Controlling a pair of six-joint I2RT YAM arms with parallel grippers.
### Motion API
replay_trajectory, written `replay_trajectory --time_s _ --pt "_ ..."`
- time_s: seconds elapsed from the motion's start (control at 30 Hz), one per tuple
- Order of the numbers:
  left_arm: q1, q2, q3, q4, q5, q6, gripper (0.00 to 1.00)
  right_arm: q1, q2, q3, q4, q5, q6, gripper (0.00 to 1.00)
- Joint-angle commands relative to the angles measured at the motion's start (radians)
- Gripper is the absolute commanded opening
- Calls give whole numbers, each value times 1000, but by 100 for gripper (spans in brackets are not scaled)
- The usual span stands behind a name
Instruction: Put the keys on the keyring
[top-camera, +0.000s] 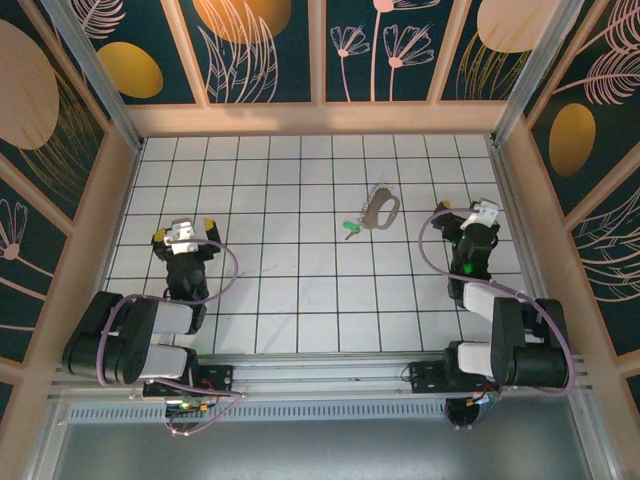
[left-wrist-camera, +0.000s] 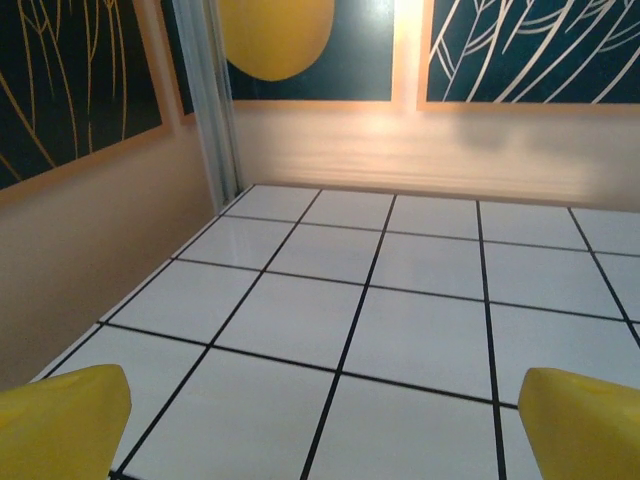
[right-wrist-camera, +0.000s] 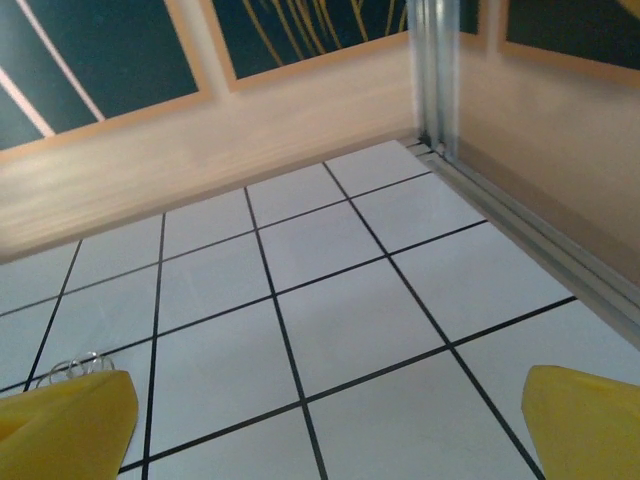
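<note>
Green-headed small metal key (top-camera: 351, 228) lies loose on the white tiled counter (top-camera: 270, 300), just beside the thin pale grey-beige keyring loop (top-camera: 383, 209), on the loop's side away from the right hand (top-camera: 468, 209).

Both sit to that hand's left, about level with its fingertips, with the loop the nearer of the two. Left hand (top-camera: 183, 229) is well apart from them on the opposite side, so the right arm is clearly the closer one.

Loop's long axis runs on a diagonal: one end points at the green key, the other angles off toward the back wall and the right hand's side.

A faint toothed line (top-camera: 374, 190) along the loop's far edge is probably a row of tiny silver wire rings; it is too small to separate. Right wrist view catches silver wire curls (right-wrist-camera: 75, 366) just above the yellow pad (right-wrist-camera: 65, 420) on that hand's left.

Right hand: spread fully wide, nothing between the pads, touching none of the pieces. Left hand is the same, yellow pads (left-wrist-camera: 585, 425) far apart over bare tile, holding nothing.

My read is that threading hasn't begun. The next move calls for a leftward reach by the right hand, and thin flat parts on tile will be fiddly to pinch.
</note>
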Motion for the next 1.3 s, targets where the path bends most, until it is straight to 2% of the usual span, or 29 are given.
replay_trajectory --time_s 0.0,0.1,0.27,0.33,0.5,0.63,1.27 --pt "24 46 -4 133 70 16 99 -13 7 -8 92 -50 -45 99" --pt "48 82 0 163 75 -10 99 -14 27 -32 117 -55 -53 99" --pt "68 147 10 206 90 -30 99 -14 119 -165 406 -54 -50 99" --pt "76 136 47 112 114 -34 99 -14 143 -164 430 -67 -55 99" --pt "99 137 87 35 145 -55 99 -11 250 -153 519 -104 -77 99" --pt "122 141 110 -6 183 -70 99 -12 239 -84 364 -146 -89 99" --pt "139 141 120 -26 214 -79 99 4 242 -82 365 -127 -99 99"
